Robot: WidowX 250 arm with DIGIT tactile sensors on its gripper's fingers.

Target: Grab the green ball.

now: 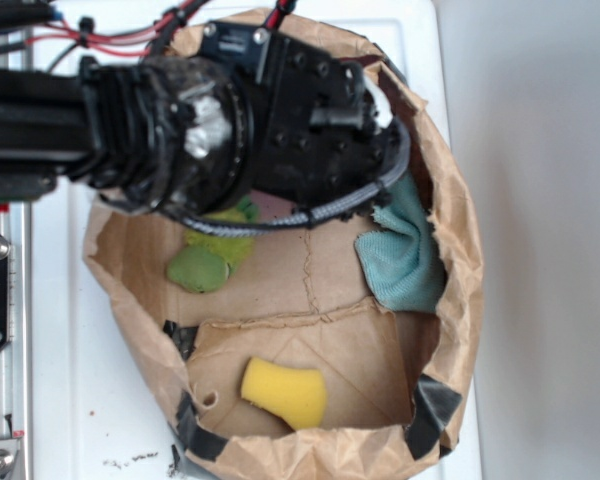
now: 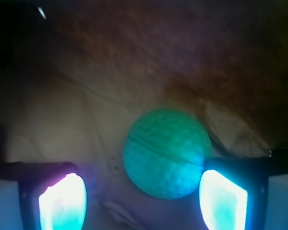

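The green ball (image 2: 166,153) lies on the brown paper floor of the bag, and I see it only in my wrist view; in the exterior view my arm hides it. It sits between my fingers (image 2: 223,201), closer to the right one in that view, whose edge seems to touch it or nearly so. My fingers are spread, with the ball in the gap and not pinched. My gripper (image 2: 143,201) is low inside the paper bag (image 1: 458,300), at its far end. Beside my arm lies the lime-green plush toy (image 1: 208,262). A light teal cloth (image 1: 405,260) rests against the bag's wall. A yellow sponge (image 1: 285,392) lies at the other end, well apart. The bag stands on a white surface (image 1: 60,400).
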